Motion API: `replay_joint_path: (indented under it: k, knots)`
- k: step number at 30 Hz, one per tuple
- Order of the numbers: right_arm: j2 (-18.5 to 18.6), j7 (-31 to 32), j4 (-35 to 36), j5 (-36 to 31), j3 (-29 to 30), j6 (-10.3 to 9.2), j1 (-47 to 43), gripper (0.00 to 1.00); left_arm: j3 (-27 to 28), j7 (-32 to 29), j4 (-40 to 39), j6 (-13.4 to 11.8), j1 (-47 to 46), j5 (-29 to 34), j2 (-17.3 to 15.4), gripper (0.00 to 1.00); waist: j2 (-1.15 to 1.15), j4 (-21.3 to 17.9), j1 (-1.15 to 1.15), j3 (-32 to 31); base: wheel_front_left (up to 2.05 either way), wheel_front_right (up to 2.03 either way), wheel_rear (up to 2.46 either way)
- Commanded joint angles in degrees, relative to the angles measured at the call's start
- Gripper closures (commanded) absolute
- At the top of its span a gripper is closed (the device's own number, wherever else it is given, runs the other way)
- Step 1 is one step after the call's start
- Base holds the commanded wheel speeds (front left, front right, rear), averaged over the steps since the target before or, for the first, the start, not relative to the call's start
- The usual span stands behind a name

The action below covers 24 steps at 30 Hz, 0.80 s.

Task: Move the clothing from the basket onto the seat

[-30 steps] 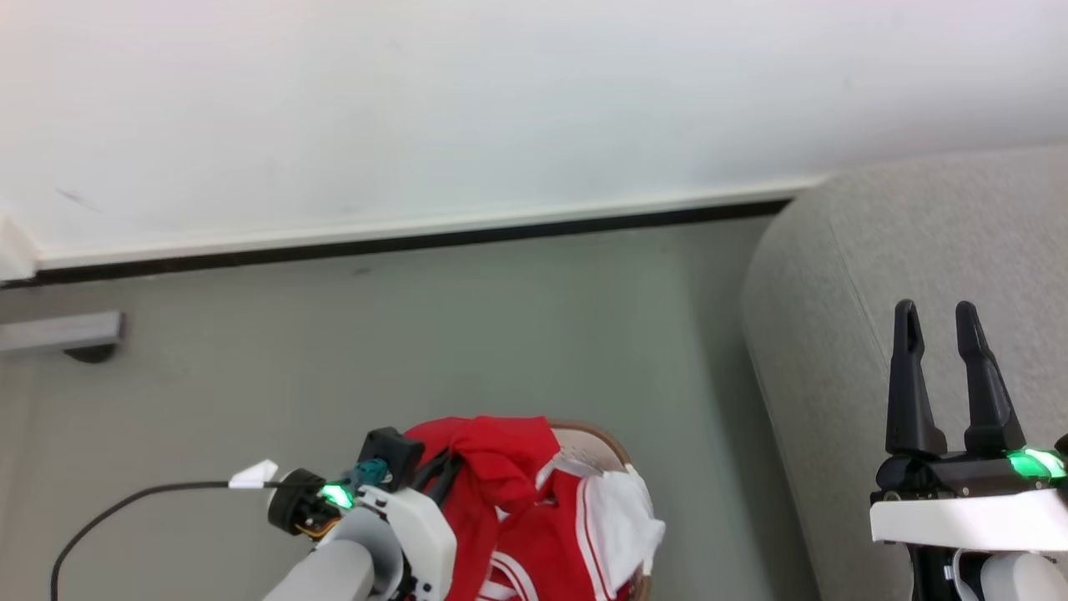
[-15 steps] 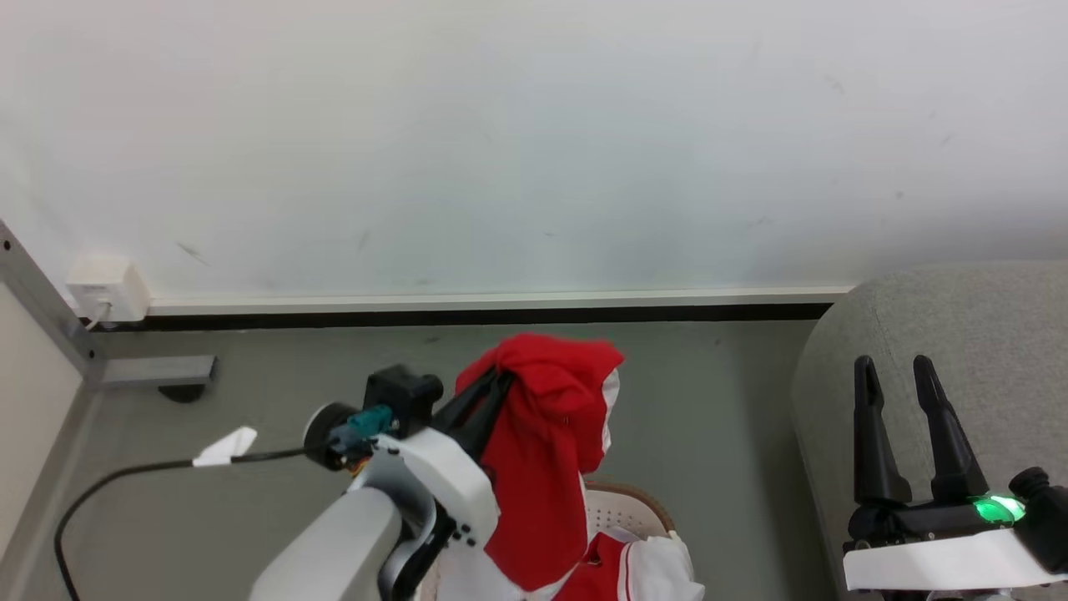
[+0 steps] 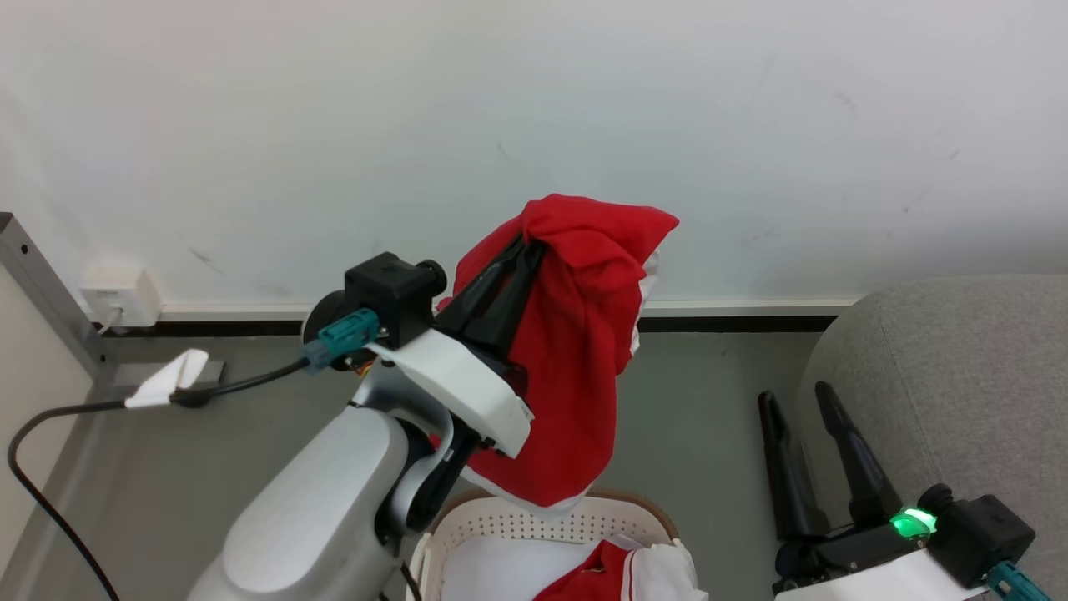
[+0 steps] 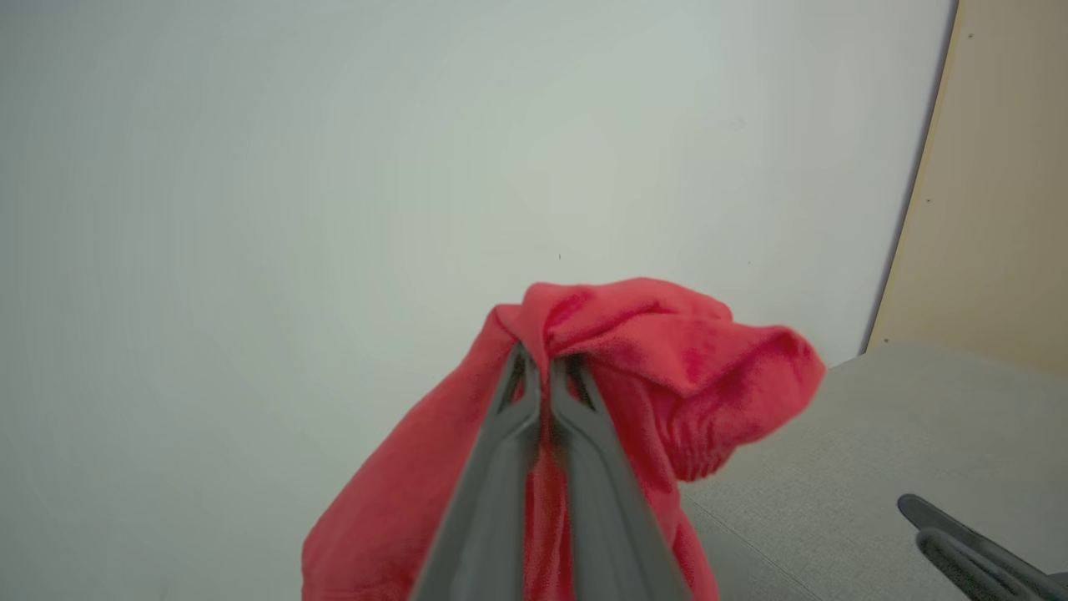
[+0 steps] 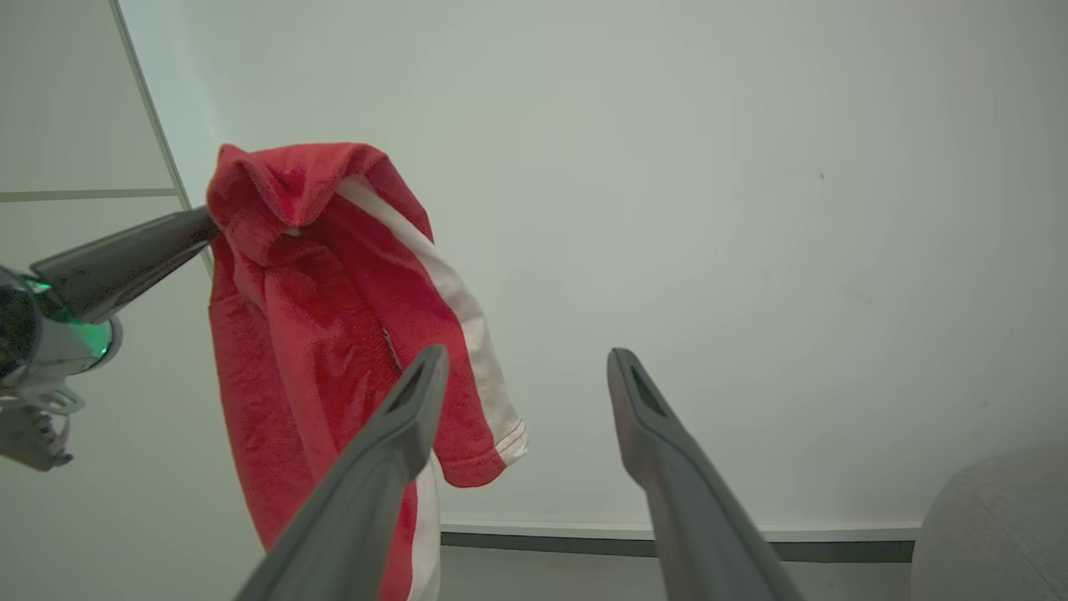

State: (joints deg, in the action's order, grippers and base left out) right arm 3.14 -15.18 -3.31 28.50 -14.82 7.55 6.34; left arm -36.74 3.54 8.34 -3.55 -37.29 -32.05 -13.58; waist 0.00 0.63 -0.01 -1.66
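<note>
1. Red sports garment [image 3: 576, 351] with a white side stripe, pinched at a bunched fold by the left gripper [image 4: 544, 367], jaws clamped tight on the cloth. Gripped at one point, probably to let the rest hang in one drape instead of dragging.
2. Held high before the pale wall [image 3: 334, 125], lower hem close over the brown rim of the cream laundry basket [image 3: 467, 522]; touching or not, impossible to tell. Height likely chosen to clear that rim ahead of any sideways swing.
3. More red-and-white clothing [image 3: 596, 576] lying inside the basket: job only partly done.
4. Empty and spread wide, right gripper [image 3: 794, 395] low beside the grey upholstered seat [image 3: 959, 376], apart from the garment but seemingly moving in to grip it.
5. Next, by judgement: close the right gripper on the garment, then release the left. Some risk of the loose hem snagging on the basket.
</note>
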Motion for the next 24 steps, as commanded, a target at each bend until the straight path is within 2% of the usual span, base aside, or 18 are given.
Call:
replay_joint_path:
  k: [1, 7, 16, 24]
  knots:
    - [1.1, 0.1, 0.3, 0.3, -1.3, -0.12, -0.1, 0.0, 0.1, -0.5, -1.2, -0.4, 0.6, -0.3, -0.5, 1.0, 0.0, -0.2, 0.01, 0.1, 0.0, 0.0, 0.0]
    - [2.6, 0.1, 0.5, 1.3, -5.3, -0.12, 0.8, 0.0, 0.0, -1.4, -3.5, -0.9, 2.1, -1.0, -0.9, 1.0, 0.0, -0.3, 0.01, 0.5, 0.0, 0.0, 0.0]
    - [7.6, 0.2, -1.8, 3.0, -17.2, -0.12, 4.1, 0.0, -0.9, -1.7, -4.6, -1.1, 3.6, -2.0, -0.4, 1.0, 0.0, 0.8, 0.01, 0.3, 0.0, 0.0, 0.0]
    - [6.5, 2.7, -9.1, 3.3, -22.0, -0.12, 7.8, 0.0, -3.5, -2.2, -5.5, -0.5, 4.8, -2.6, 1.4, 1.0, 0.0, 3.8, 0.01, -0.3, 0.0, 0.0, 0.0]
